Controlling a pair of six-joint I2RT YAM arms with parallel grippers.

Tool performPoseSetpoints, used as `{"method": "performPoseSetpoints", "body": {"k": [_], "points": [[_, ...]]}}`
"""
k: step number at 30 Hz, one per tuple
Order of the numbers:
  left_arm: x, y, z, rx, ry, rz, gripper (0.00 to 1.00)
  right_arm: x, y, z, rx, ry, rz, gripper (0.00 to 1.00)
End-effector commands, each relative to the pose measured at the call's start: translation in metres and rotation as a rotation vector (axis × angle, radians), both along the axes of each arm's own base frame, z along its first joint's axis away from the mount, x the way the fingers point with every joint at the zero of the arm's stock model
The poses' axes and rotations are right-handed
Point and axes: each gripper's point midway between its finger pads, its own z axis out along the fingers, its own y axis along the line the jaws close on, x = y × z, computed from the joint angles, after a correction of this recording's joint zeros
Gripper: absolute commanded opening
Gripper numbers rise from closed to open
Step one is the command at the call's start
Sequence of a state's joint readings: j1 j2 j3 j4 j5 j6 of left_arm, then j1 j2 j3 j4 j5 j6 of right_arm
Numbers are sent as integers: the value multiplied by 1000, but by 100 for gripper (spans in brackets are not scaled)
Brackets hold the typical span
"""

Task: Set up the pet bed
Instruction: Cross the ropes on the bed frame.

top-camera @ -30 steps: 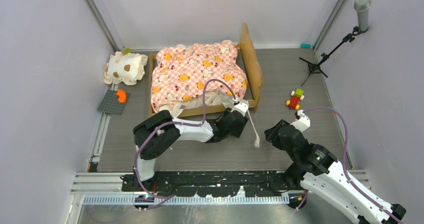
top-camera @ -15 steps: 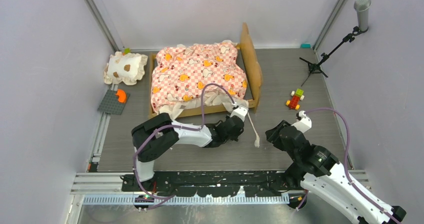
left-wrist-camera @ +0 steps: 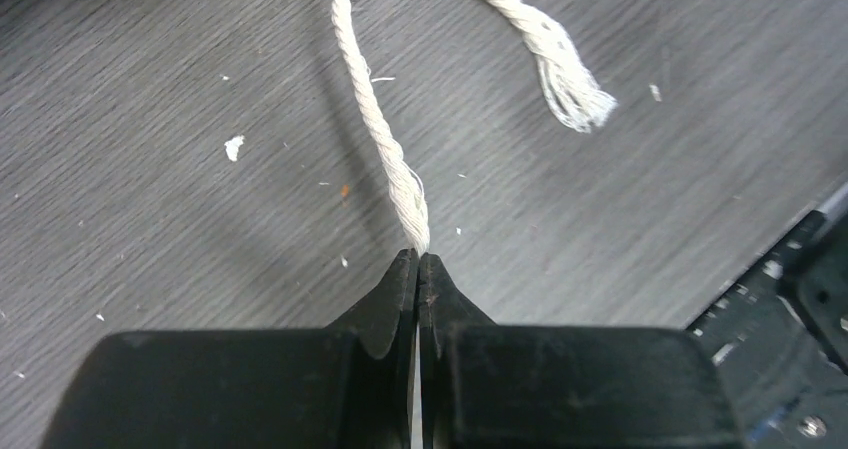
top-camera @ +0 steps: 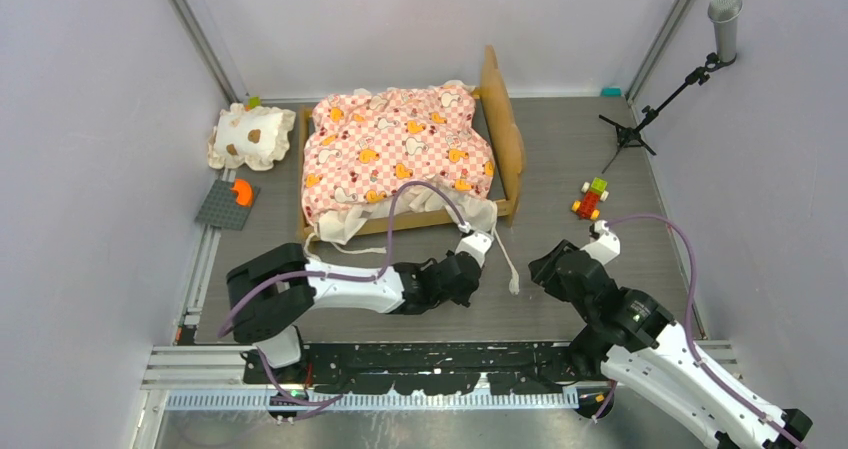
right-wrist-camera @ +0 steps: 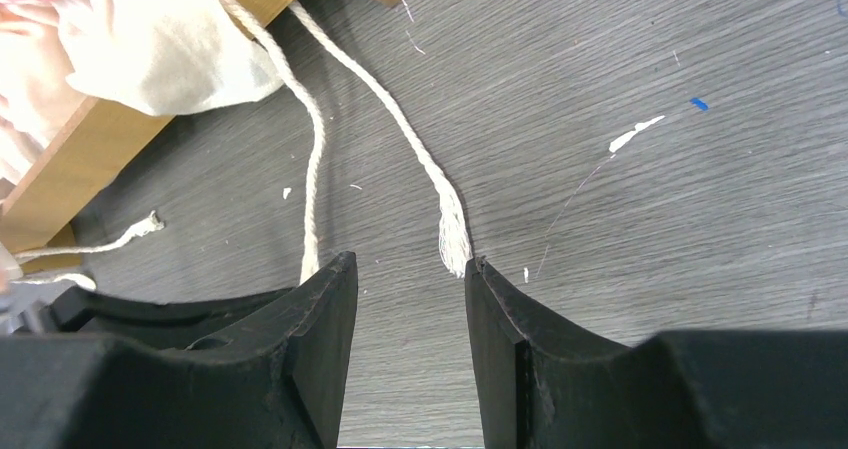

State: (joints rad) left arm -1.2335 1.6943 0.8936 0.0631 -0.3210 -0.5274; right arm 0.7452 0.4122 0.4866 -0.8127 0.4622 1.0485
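The left gripper has its fingers pinched together, seemingly on a white twisted cord that runs ahead toward the pet bed. The right gripper has its fingers apart, with a second cord's frayed end just before its tips. The cords are limp and the mattress soft, so grip a cord near its end.

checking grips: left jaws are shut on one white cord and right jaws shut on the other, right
No: right jaws stand open, the other cord's frayed end loose on the table (right wrist view). The left jaws do pinch a white cord.
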Motion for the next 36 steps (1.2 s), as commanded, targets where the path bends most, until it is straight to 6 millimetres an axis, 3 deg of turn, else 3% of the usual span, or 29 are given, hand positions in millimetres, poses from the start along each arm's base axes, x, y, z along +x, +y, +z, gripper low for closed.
{"method": "performPoseSetpoints", "body": {"k": [1,10,18,25,31,36], "points": [[-3,1,31,-80,-16,33,0,8,10,9,26,-28,11,49],[2,-7,50,-109,-54,21,0,6,20,9,67,-37,57,50],[-5,-31,58,-146,-58,-97,0,4,38,-4,58,35,133,53],[-10,-46,63,-161,-71,-182,0,18,71,1,217,14,146,56],[-12,-50,61,-153,-81,-224,0,34,77,-6,277,21,80,57],[-11,-46,60,-146,-91,-222,0,38,81,-24,297,67,64,57]]}}
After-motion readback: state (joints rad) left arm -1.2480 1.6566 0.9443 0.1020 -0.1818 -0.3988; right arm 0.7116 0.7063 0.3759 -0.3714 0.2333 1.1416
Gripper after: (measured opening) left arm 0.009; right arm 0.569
